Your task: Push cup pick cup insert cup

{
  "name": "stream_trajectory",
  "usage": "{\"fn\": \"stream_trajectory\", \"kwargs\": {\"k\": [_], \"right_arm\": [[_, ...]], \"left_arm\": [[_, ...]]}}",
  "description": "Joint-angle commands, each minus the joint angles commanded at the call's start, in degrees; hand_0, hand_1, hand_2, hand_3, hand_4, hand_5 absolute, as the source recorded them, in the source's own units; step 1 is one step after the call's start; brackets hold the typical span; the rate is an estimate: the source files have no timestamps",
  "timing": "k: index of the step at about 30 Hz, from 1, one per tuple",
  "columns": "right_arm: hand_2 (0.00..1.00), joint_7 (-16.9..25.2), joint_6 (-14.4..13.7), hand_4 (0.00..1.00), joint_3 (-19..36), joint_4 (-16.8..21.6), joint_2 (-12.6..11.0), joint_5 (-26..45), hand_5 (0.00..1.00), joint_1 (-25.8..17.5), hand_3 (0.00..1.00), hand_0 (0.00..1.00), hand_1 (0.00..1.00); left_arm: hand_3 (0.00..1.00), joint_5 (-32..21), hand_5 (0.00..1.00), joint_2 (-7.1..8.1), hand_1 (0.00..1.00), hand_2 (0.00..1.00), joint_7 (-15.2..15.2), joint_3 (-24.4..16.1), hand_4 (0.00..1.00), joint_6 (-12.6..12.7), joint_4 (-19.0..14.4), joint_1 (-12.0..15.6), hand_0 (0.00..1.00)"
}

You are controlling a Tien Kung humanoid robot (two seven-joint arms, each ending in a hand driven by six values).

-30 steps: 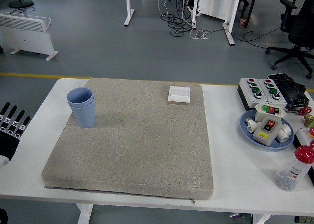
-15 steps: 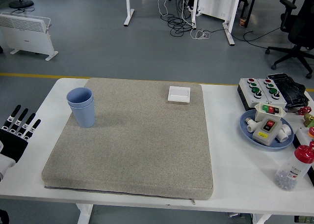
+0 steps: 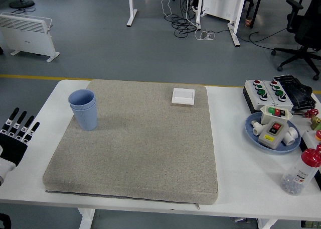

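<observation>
Head view gives me only my left hand point(image 3: 16, 134), low at the counter's point(image 3: 235, 174) left edge, fingers straight, spread a little and holding nothing. The right hand is out of sight, so the left is the nearer one by default.

From that hand the cups point(image 3: 84, 109) lie ahead and off to its right, near but clearly apart from it, with a strip of bare counter and the mat's point(image 3: 140, 153) edge between. They stand upright on the mat's far left corner, long axis vertical. They look like two blue cups already nested, one rim just above the other, though I can't be sure of the count.

I judge any approach must carry the hand forward and inward, rising over the mat's lip, to meet the side wall.
</observation>
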Motion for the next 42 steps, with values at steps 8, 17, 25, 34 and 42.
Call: {"fn": "stream_trajectory", "kwargs": {"k": [8, 17, 25, 34, 42], "right_arm": [[0.674, 0.1, 0.1, 0.143, -0.2, 0.0, 0.0, 0.6, 0.484, 0.3, 0.592, 0.729, 0.657], [0.674, 0.1, 0.1, 0.144, 0.1, 0.0, 0.0, 0.4, 0.484, 0.3, 0.592, 0.729, 0.657], [0.674, 0.2, 0.1, 0.144, 0.4, 0.0, 0.1, 0.3, 0.484, 0.3, 0.591, 0.729, 0.657], [0.674, 0.1, -0.1, 0.143, 1.2, 0.0, 0.2, -0.8, 0.483, 0.0, 0.591, 0.728, 0.657], [0.674, 0.2, 0.0, 0.144, 1.3, 0.0, 0.1, -0.8, 0.484, -0.2, 0.591, 0.728, 0.657]], "left_arm": [[0.811, 0.6, 0.998, -0.27, 0.856, 0.908, -0.4, 0.3, 0.648, 1.0, 0.3, -0.2, 0.854], [0.814, 0.6, 0.998, -0.13, 0.857, 0.907, -0.6, -0.1, 0.649, 1.2, 0.3, -0.1, 0.855], [0.817, 0.5, 0.998, -0.32, 0.857, 0.907, -0.6, 0.0, 0.648, 1.1, 0.6, -0.4, 0.854], [0.817, 0.7, 0.998, -0.21, 0.857, 0.908, -0.3, 0.4, 0.646, 1.2, 1.1, -0.3, 0.856], [0.817, 0.7, 0.998, -0.13, 0.857, 0.908, -0.4, 0.3, 0.647, 1.2, 1.0, -0.1, 0.857]]}}
